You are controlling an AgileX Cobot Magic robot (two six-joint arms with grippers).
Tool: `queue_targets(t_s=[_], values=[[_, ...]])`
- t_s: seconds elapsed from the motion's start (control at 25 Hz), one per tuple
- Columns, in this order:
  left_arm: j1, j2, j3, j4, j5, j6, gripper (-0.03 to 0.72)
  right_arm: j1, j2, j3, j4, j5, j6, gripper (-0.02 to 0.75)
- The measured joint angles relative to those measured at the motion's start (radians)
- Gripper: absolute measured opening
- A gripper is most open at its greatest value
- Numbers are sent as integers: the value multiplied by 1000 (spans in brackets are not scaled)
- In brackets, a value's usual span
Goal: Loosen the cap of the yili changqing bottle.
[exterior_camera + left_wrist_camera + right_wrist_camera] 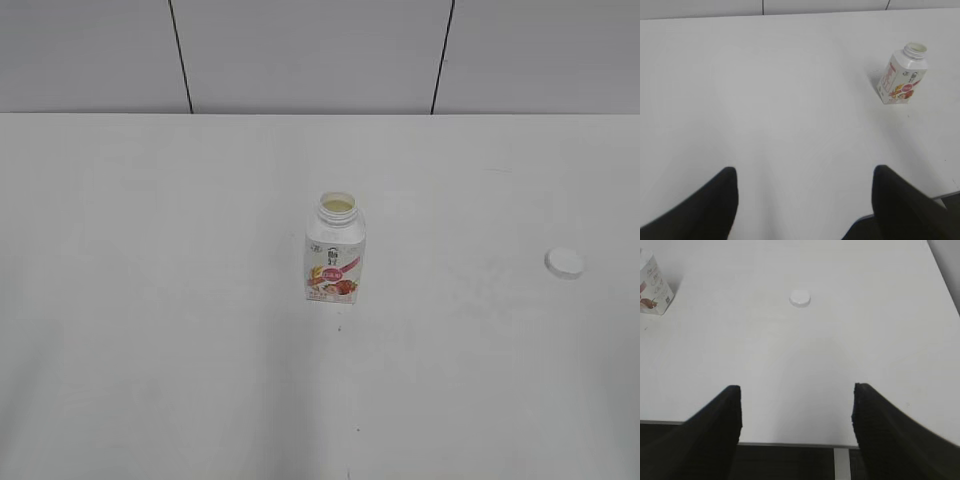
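Bench (150, 350) surface fills every view: a plain, matte white top that runs back to a pale panelled wall (310, 55) split by two dark seams. Near its middle stands the yili changqing bottle (335, 250), upright and uncapped, its wide round neck open with pale liquid showing inside. It is a squat white plastic bottle with a squarish body and sloped shoulders; the label carries a pink band and a red-brown fruit picture, with small print too fine to read. The left gripper (805, 200) hangs well short of the bottle and to its left, its two black fingers spread wide with nothing between them. The right gripper (797, 425) is over the bench's near edge, off to the bottle's right, its dark fingers likewise spread apart and empty. The cap (564, 262), a small flat-topped white disc, lies on the bench well to the right of the bottle, apart from both grippers.
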Motion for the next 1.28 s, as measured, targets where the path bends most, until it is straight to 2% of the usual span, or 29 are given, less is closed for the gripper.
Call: queue_targets(t_s=[0.2, 0.68, 1.0, 1.28], values=[[0, 0, 7, -9, -17, 13, 510, 0, 0, 28, -5, -62, -7, 546], [2, 0, 9, -14, -18, 16, 510, 0, 0, 29, -16, -74, -8, 546], [111, 0, 9, -14, -18, 16, 510, 0, 0, 29, -37, -75, -8, 546], [115, 0, 9, -14, -18, 16, 510, 0, 0, 29, -12, -75, -6, 546]])
